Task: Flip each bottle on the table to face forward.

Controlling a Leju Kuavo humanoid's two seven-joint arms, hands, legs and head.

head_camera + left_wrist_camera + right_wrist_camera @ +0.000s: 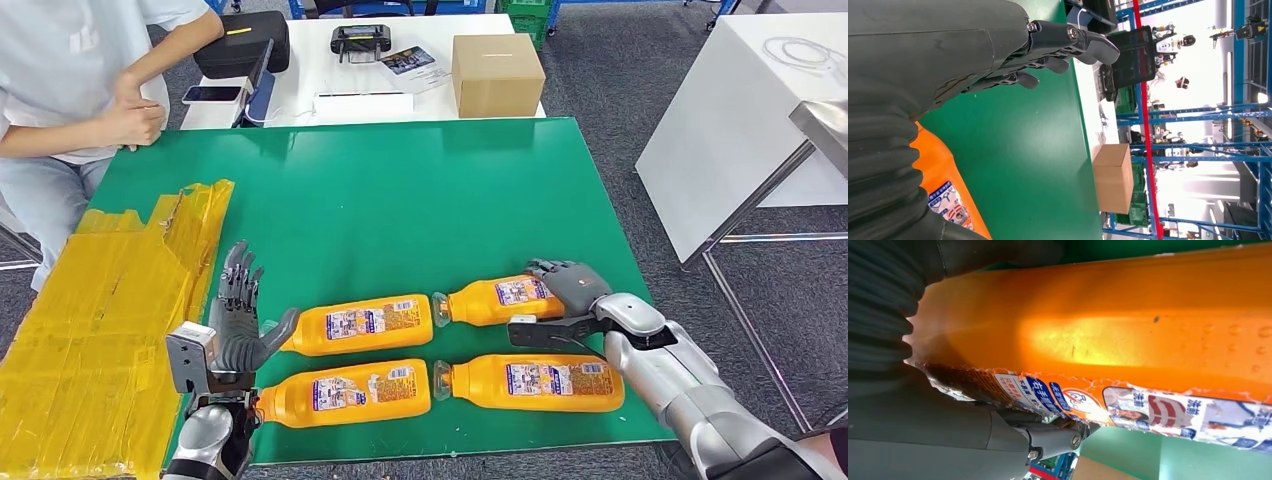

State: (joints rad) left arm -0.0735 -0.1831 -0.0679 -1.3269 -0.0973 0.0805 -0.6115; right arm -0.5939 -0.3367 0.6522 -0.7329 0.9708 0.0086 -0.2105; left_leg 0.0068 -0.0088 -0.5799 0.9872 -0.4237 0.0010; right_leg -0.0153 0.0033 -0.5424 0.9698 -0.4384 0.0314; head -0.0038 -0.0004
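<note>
Four orange bottles lie on their sides on the green table (400, 200), in two rows. My right hand (568, 288) grips the base end of the far right bottle (498, 298); in the right wrist view that bottle (1128, 330) lies between the thumb and fingers of the hand (923, 405). The near right bottle (540, 382) lies just under my right forearm. My left hand (238, 318) is open with fingers spread, its thumb by the cap end of the far left bottle (365, 323). In the left wrist view the hand (948, 55) hovers over green table beside an orange bottle (950, 192). The near left bottle (345, 392) lies untouched.
A crinkled yellow taped sheet (100, 310) covers the table's left side. A person (70, 90) sits at the far left corner, hands at the edge. Behind, a white table (300, 60) carries a cardboard box (497, 73), a black bag (240, 40) and a phone (211, 94). Another white table (750, 120) stands right.
</note>
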